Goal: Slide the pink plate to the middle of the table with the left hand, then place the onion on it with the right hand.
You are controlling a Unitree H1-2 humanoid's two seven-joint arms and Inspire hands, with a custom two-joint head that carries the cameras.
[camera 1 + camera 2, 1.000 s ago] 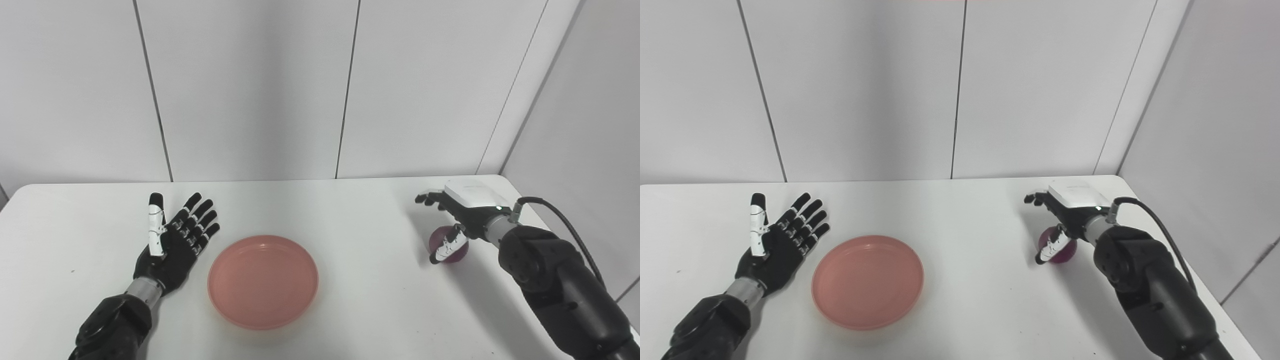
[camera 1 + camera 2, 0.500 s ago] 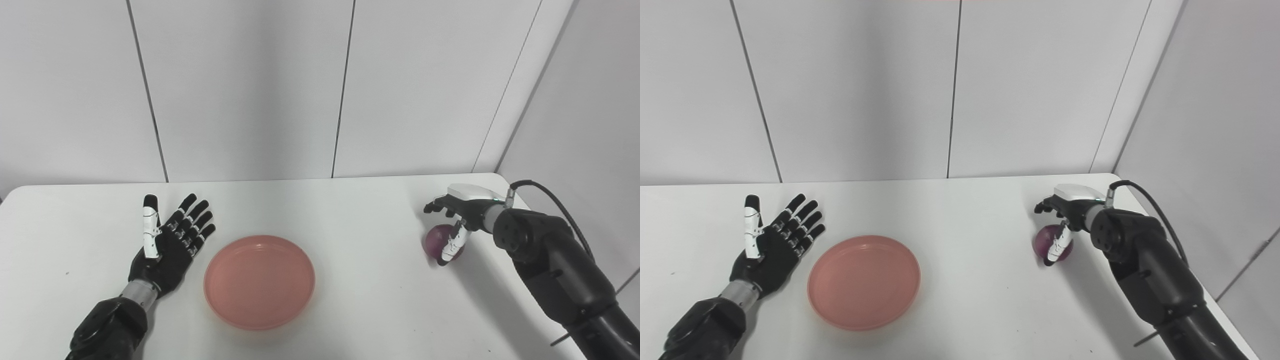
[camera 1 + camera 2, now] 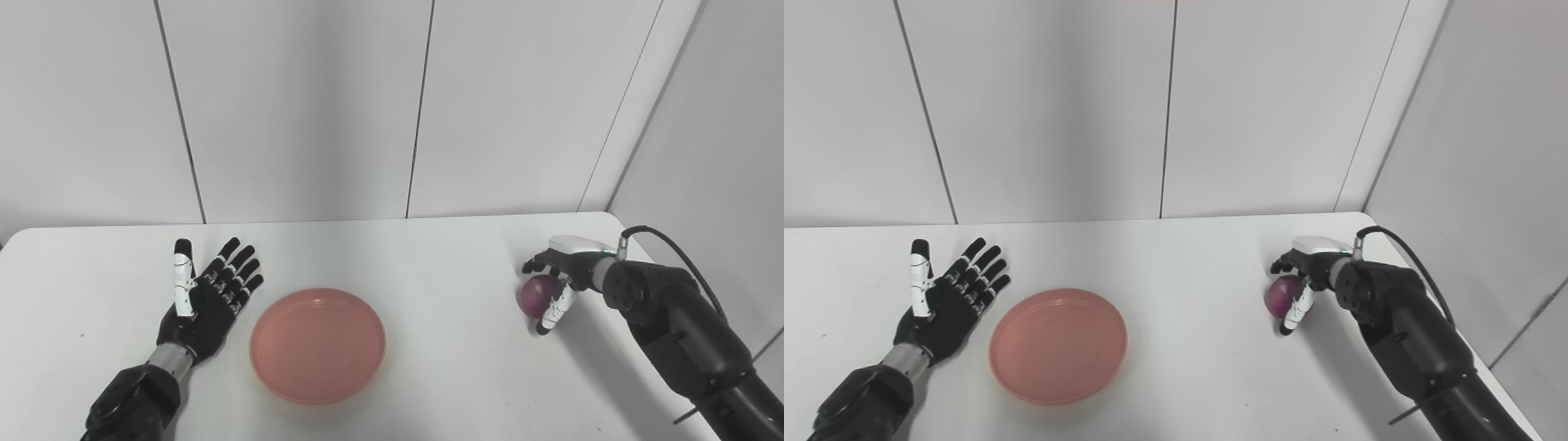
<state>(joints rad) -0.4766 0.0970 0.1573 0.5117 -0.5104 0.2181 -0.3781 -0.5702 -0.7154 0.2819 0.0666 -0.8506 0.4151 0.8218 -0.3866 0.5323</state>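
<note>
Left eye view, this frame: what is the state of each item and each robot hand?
pink plate: upright, empty, flat on the table.
onion: near the table's right edge, under the right robot hand.
left robot hand: open, palm up, beside the plate.
right robot hand: partly open, over the onion.

Paired head cameras, downward over table

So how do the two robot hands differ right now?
The left robot hand lies open, palm up, holding nothing, beside the pink plate. The right robot hand is palm down, fingers reaching over the onion. Both are black with a white-marked thumb.
</note>
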